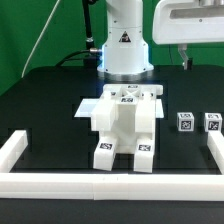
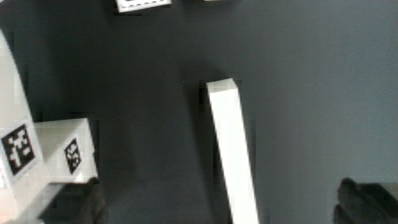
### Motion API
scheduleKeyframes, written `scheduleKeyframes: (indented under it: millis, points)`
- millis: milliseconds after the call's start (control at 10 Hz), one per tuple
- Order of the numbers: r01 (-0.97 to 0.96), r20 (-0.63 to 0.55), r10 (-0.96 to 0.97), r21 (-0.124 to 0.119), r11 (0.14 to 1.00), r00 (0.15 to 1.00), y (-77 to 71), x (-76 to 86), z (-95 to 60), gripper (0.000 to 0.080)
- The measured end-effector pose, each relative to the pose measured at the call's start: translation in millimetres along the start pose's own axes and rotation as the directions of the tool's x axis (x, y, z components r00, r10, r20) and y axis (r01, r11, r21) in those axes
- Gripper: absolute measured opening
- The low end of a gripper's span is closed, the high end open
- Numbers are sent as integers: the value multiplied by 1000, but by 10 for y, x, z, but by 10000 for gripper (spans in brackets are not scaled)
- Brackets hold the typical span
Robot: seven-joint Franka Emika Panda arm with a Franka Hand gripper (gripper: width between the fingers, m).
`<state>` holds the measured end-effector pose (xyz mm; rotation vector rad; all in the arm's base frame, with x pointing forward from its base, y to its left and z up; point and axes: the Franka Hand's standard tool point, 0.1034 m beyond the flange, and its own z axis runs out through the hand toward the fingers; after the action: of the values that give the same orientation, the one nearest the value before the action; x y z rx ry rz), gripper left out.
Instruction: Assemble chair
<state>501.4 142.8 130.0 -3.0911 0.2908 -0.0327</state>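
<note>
The white chair [image 1: 124, 122] stands partly built in the middle of the black table, with tags on its top and on its two front feet. Two small loose white tagged pieces [image 1: 183, 122] [image 1: 211, 122] lie to the exterior view's right of it. My gripper [image 1: 185, 58] hangs high above the table's right border bar, open and empty. In the wrist view the gripper [image 2: 217, 205] shows only two dark fingertips [image 2: 71, 203], wide apart with nothing between them. The chair's tagged edge [image 2: 36, 150] and a loose piece [image 2: 143, 5] also show there.
Long low white border bars run along the left [image 1: 18, 148], the front [image 1: 110, 183] and the right [image 1: 215, 155] of the table. The right bar [image 2: 228, 150] lies below my gripper in the wrist view. The robot base [image 1: 124, 45] stands behind the chair.
</note>
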Motion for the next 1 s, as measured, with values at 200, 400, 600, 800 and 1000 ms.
scheduleKeyframes:
  millis: [200,400,600,800,1000]
  points:
    - [11,39,-10,-26,1000,999,-20,-133,295,649]
    - [-42,-9,42,-16,999,999,-195,-202,449,649]
    - [-26,-7,26,-16,1000,1000,-197,-215,456,649]
    - [-25,-9,25,-14,1000,1000,-244,-310,532,649]
    - [-10,-5,10,-23,1000,1000,-297,-434,744,649]
